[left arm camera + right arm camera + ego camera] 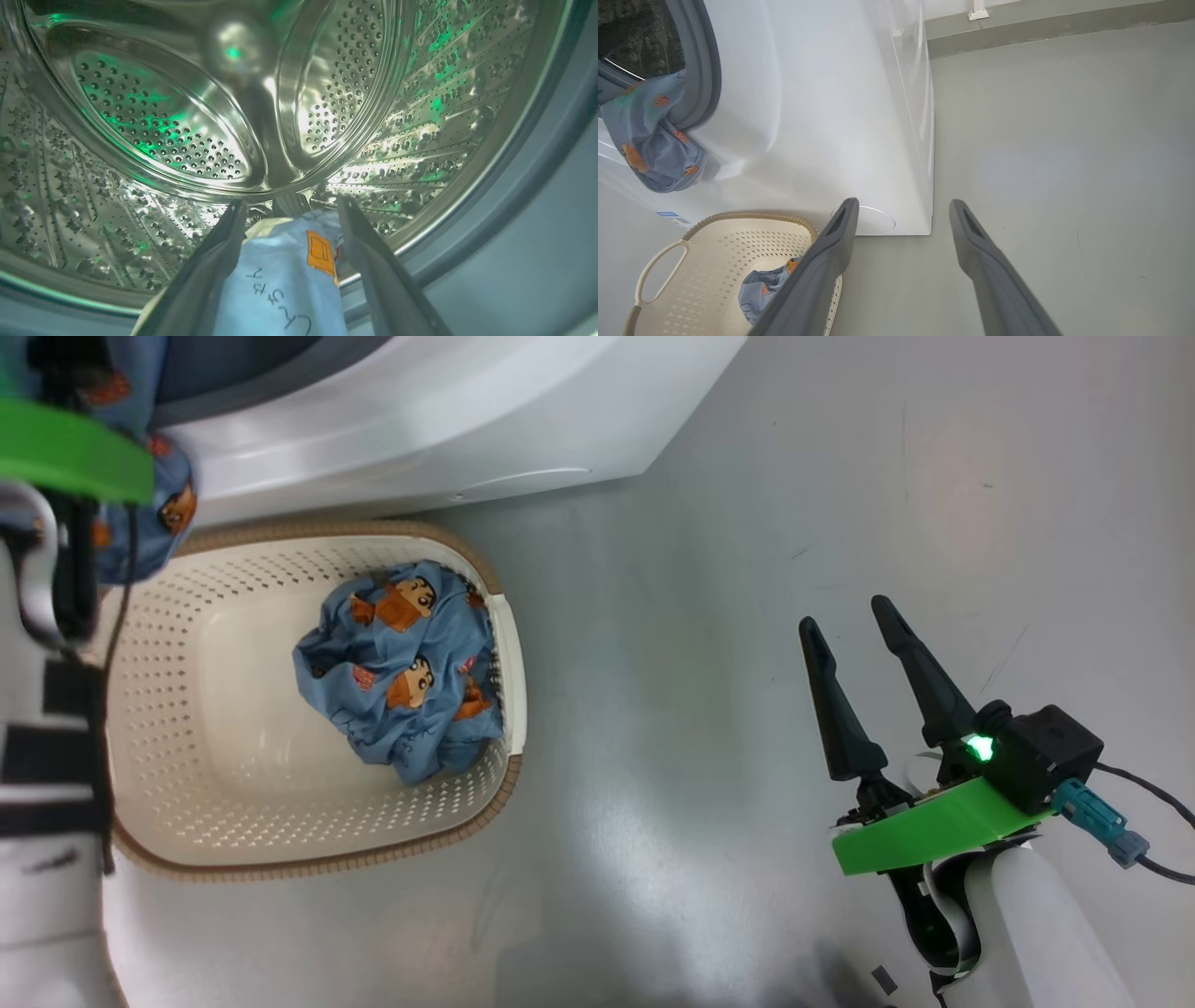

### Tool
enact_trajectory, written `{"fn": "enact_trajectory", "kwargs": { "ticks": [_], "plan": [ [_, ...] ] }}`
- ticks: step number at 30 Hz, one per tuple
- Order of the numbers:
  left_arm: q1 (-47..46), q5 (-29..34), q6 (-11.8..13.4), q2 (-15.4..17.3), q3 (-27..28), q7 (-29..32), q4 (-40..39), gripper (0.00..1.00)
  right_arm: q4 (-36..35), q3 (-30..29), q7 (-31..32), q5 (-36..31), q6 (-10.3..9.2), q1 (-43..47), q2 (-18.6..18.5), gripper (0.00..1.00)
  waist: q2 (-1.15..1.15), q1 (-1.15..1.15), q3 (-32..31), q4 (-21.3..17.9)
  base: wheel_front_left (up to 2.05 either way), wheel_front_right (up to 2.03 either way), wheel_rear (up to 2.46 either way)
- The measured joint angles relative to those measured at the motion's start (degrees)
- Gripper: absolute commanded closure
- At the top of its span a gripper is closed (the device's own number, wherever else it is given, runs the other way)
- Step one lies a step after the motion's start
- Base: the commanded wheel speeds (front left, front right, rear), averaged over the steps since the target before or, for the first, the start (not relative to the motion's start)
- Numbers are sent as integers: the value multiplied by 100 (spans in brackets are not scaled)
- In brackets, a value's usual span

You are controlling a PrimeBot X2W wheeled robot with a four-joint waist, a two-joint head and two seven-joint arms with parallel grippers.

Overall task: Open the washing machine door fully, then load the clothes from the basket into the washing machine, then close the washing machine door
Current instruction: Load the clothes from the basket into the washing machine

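Note:
My left gripper (292, 202) reaches into the washing machine's (420, 420) steel drum (163, 116). Its jaws stand wide open. A blue garment (280, 280) with an orange print lies between the fingers and hangs out over the grey seal (707, 70) down the white front (649, 135). Another blue printed garment (401, 672) is bunched at the right end of the cream basket (233, 756), which stands on the floor against the machine. My right gripper (845, 613) hovers open over bare floor to the right of the basket, with nothing in it. The washing machine door is out of view.
Grey floor (747, 523) spreads to the right of the machine and the basket. My left arm with its green bracket (65, 448) crosses above the basket's left end. A wall base with a white fitting (978, 11) runs behind the machine.

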Motion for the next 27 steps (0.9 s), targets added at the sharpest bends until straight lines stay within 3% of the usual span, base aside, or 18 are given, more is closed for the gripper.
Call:
{"fn": "enact_trajectory", "kwargs": {
  "ticks": [27],
  "plan": [
    [2087, -32, 160, -325, 619, 0, -1575, 0, 57, -18, 0, -76, 0, 1, -12, 0, 0, 0, -171, 187, 0, 0, 0]
  ]
}}
